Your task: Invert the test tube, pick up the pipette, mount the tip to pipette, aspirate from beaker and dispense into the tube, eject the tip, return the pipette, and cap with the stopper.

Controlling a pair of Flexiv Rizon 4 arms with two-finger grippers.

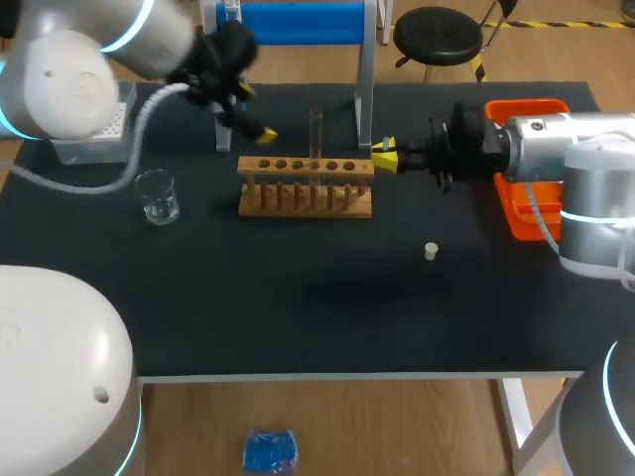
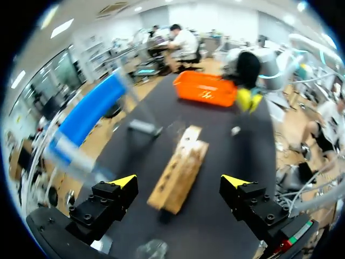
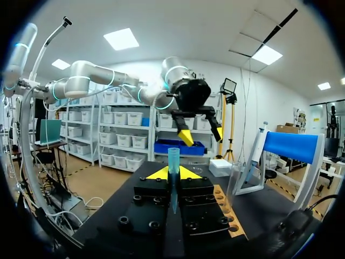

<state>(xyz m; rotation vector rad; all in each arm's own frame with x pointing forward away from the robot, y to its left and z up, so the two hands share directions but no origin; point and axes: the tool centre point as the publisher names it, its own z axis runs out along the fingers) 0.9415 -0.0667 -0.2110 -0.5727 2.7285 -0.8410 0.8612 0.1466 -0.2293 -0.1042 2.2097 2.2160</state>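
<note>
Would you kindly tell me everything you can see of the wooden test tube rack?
The wooden rack is pale brown: a long top bar with a row of round holes, on pegs over a base bar. It stands upright near the middle of the black table. A clear test tube stands upright in one hole, right of centre. The right gripper, shut on a teal pipette tip, is at its right end; contact unclear. The left gripper hangs open behind its left end.

The rack (image 1: 306, 185) is plain wood. The beaker (image 1: 158, 195) is clear, shiny glass. The table (image 1: 298, 297) is dull black. The tray (image 1: 526, 105) is orange plastic.
</note>
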